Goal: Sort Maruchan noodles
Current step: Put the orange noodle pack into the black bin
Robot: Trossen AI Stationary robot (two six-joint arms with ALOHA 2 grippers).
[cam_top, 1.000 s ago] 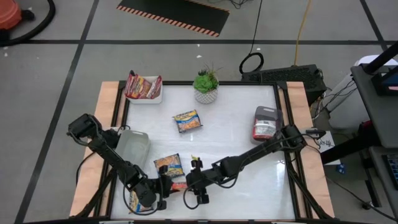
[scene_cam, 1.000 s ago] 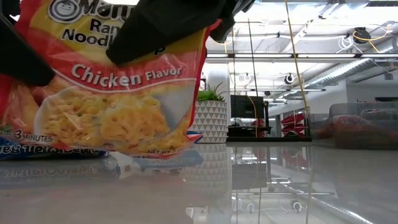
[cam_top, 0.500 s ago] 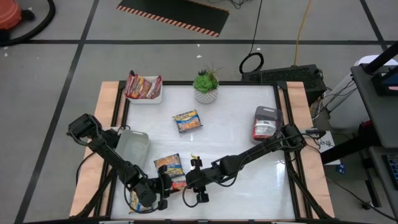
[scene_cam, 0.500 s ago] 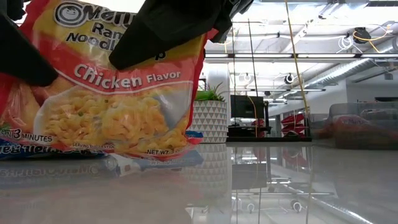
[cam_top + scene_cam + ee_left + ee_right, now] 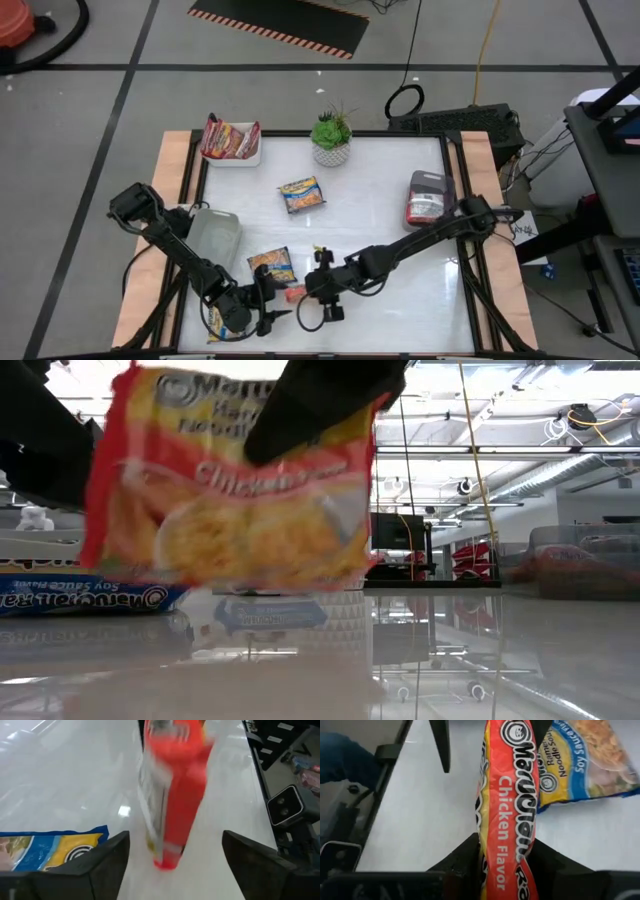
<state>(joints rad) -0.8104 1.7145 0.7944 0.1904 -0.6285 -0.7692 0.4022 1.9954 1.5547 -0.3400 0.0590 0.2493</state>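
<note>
White table [image 5: 390, 285], packets [image 5: 301, 194], trays [image 5: 214, 234], plant [image 5: 331, 137]

— what is seen around the table?

— a grey floor [image 5: 120, 100] crossed by dark lines is shown, with a black mat edged in orange stripes [image 5: 280, 22] laid at the far side. a yellow cable [image 5: 486, 40] is run across the floor, and a coiled black cable [image 5: 405, 101] is left near the table's far edge.

— and the room beyond?

— ceiling pipes [image 5: 560, 450] and strip lights [image 5: 520, 364] are seen overhead; a dark monitor [image 5: 395, 532] is set at the back.
</note>
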